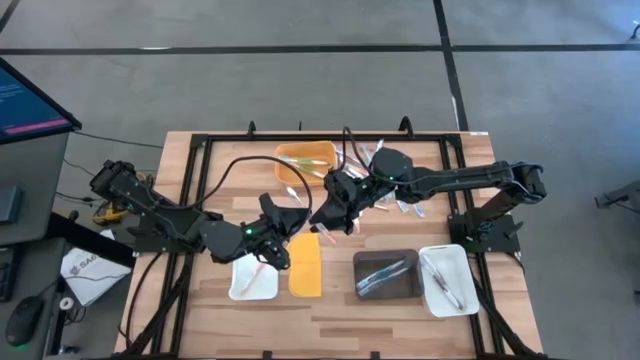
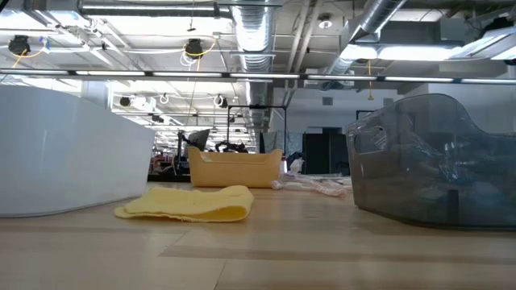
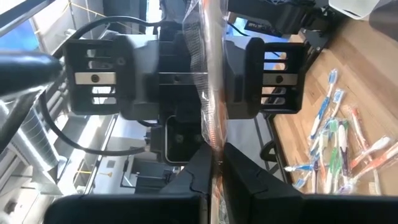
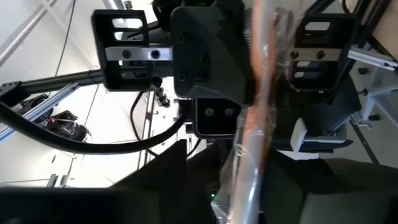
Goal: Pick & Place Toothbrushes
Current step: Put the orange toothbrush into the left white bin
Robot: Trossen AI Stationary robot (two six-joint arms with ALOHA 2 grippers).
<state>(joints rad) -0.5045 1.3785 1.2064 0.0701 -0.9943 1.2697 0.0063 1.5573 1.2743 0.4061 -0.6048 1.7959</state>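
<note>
My two grippers meet above the table's middle, the left gripper facing the right gripper. The left is shut and the right is still closing on one pink/orange toothbrush in a clear wrapper, held in the air between them. A loose pile of wrapped toothbrushes lies on the far right part of the table. More toothbrushes lie in the orange bin. The low view shows neither gripper. My left gripper pinches the wrapped toothbrush between its two fingers at one end of the wrapper, fingers lying across it. The toothbrush is lifted clear and runs on past the right gripper's front. My right gripper has the same wrapper between its two fingers, across its length. The toothbrush is clear of the table and rises in front of the left gripper.
A white tray with a pink toothbrush sits near left, beside the folded yellow-orange cloth. A dark grey tray and a second white tray hold toothbrushes near right. A black frame borders the table.
</note>
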